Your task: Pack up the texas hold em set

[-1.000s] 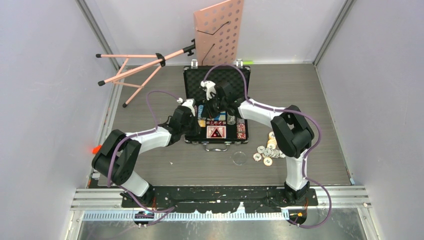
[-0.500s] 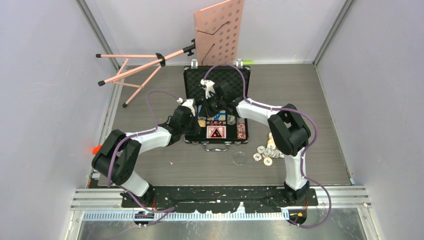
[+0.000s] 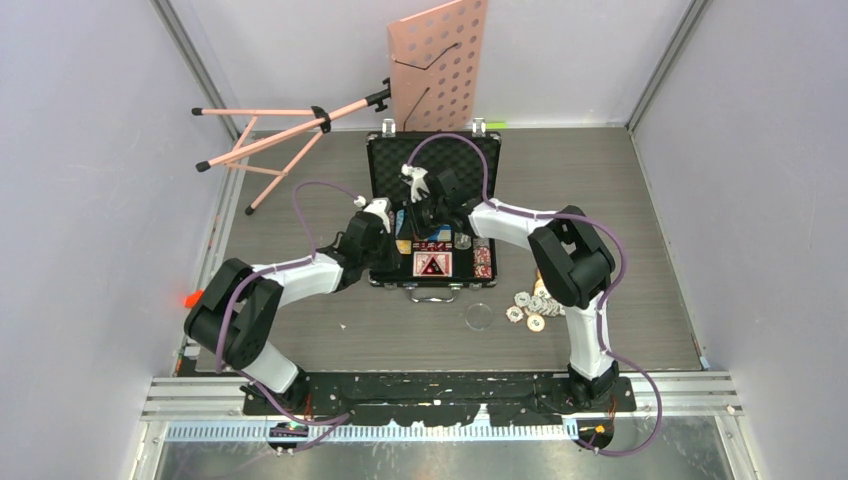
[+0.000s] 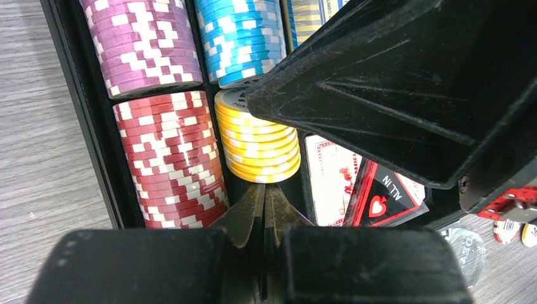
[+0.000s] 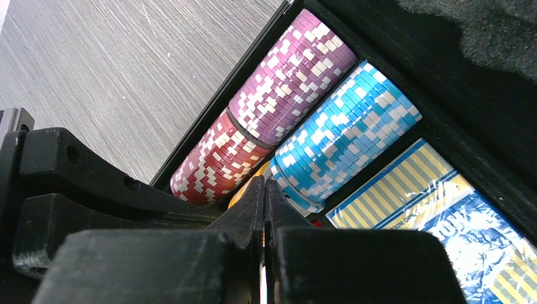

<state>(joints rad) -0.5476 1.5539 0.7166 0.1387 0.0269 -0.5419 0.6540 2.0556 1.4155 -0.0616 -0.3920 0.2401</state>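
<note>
Left gripper (image 4: 264, 193): mine. Jaws pressed flat together with nothing between them; the tip is poised over the near end of the yellow chips (image 4: 258, 142).
Right gripper (image 5: 264, 190): also closed and empty. In the left wrist view its black body crowds the far end of the same yellow row. Touching or just above, I cannot tell.
Briefcase (image 3: 373, 200): open on the table (image 3: 300, 330), lid laid back toward the far wall, handle toward my bases.
Contents: purple chips (image 4: 142, 47) and red chips (image 4: 171, 164) fill the left channel. Blue chips (image 4: 240, 38) lie beyond the yellow, with a striped card deck (image 5: 405, 202) just beside the blue. An "ALL IN" card (image 4: 386, 196) is near the front edge.
Outside the case: loose chips (image 3: 530, 303) are clustered to its right, with a clear disc (image 3: 479, 317) near the handle. Packing looks unfinished.
Step, my guess: seating the yellow row.
Risk, collision: both wrists are working one slot, close together. A push from either could knock the fingers together or wedge one against a divider.
Risk, spill: the yellow row is shorter than the red row beside it. A nudge on its end could tip chips flat or flick them out.
Risk, scatter: my right elbow hangs over the loose chips, and a low swing would spread them.
Risk, lid: any chip standing proud would stop the latches closing.
</note>
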